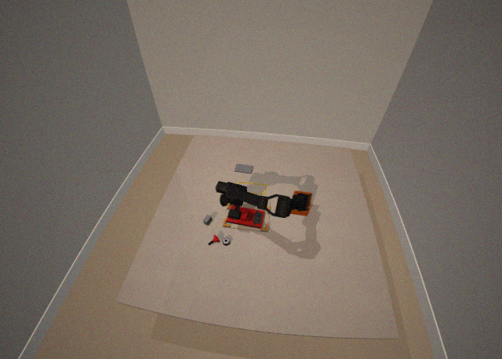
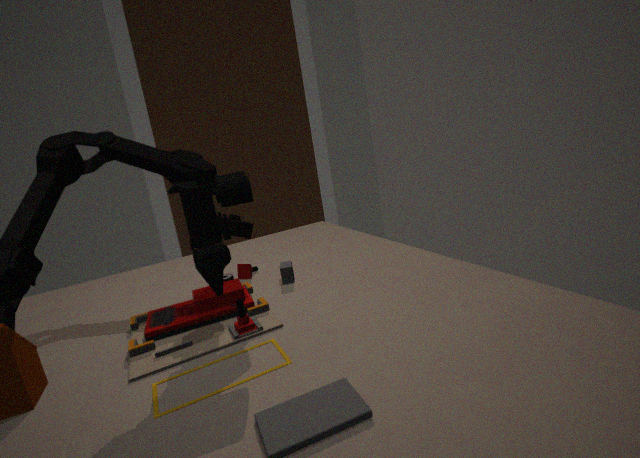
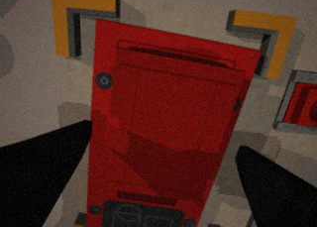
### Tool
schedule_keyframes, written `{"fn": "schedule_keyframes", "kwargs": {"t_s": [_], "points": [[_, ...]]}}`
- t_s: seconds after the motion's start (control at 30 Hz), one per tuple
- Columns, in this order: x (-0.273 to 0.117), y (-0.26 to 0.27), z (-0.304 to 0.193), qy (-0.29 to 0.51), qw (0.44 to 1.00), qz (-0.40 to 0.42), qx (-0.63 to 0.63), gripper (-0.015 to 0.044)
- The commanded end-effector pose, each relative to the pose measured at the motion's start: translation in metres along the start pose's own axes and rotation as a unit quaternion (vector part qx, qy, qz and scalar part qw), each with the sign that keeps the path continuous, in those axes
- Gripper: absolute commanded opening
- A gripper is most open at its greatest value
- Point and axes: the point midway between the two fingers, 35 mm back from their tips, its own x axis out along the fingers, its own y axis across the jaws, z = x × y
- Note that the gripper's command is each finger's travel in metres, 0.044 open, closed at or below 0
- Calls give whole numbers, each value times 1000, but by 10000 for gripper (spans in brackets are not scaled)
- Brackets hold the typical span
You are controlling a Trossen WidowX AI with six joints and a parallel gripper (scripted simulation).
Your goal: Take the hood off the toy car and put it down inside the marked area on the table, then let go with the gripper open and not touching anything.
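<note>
The toy car (image 1: 245, 222) (image 2: 180, 317) (image 3: 105, 34) is a long red body lying between yellow corner brackets. The hood (image 2: 235, 288) (image 3: 173, 98), a raised red block, sits on one end of it. The gripper (image 2: 219, 291) (image 3: 165, 138) points down over the car, open and empty. In the wrist view its fingers stand wide apart, one on each side of the hood, with a gap to it on both sides. In the exterior view the near finger overlaps the hood, so the tips' exact height is unclear. The marked area (image 1: 266, 189) (image 2: 223, 389) is a yellow outline beside the car's plate, with nothing inside.
A black and red post (image 2: 244, 325) (image 3: 307, 105) stands between car and marked area. A grey slab (image 1: 243, 168) (image 2: 312, 417) lies beyond the outline. A small grey block (image 1: 207, 219) (image 2: 286, 273), a red piece (image 1: 215, 239) (image 2: 244, 271) and a wheel (image 1: 226, 241) lie around the car's other sides.
</note>
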Motion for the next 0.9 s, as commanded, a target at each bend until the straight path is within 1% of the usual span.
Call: {"fn": "schedule_keyframes", "kwargs": {"t_s": [0.0, 0.87], "points": [[3, 0, -1, 1, 1000, 2, 2, 440], [15, 0, -1, 1, 1000, 2, 2, 440]]}}
